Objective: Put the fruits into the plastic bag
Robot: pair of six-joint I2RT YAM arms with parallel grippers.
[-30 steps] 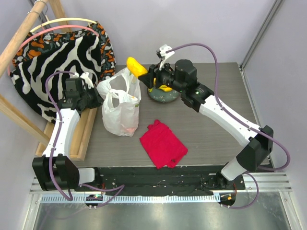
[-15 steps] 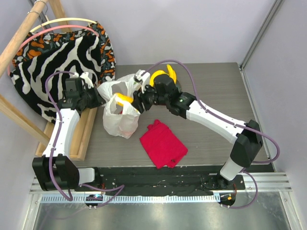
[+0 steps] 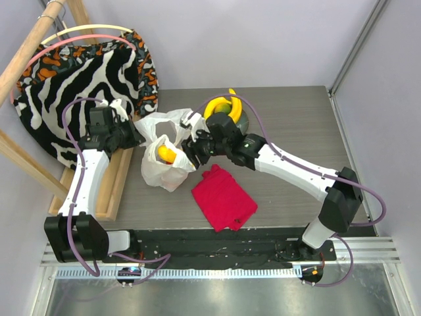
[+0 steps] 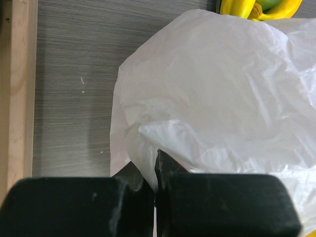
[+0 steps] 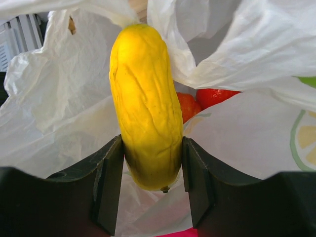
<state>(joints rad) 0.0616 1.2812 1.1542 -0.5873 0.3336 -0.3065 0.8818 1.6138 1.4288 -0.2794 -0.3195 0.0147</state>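
Off to the far left a zebra-striped fabric (image 3: 99, 72) hangs over a wooden frame (image 3: 26, 51), right behind the left arm. A crumpled red cloth (image 3: 222, 197) lies on the table (image 3: 296, 118) just beside the plastic bag (image 3: 161, 174), on the near side of the right arm. The dark plate (image 3: 242, 120) is at the back with curved yellow bananas (image 3: 220, 105) on it, and the right arm's wrist covers part of it from the top camera. The bag sits on the left part of the table between the two arms, mouth gaping. The left gripper (image 4: 155, 170) is clenched tight on a fold of the bag's rim. The right gripper (image 5: 152, 163) is grasping a long wrinkly yellow fruit (image 5: 145, 98) squeezed between both fingers, poked into the bag's mouth with white plastic all around it. Deeper in the bag there's a couple of red-orange fruits (image 5: 207, 98), next to a citrus-slice print on the bag wall
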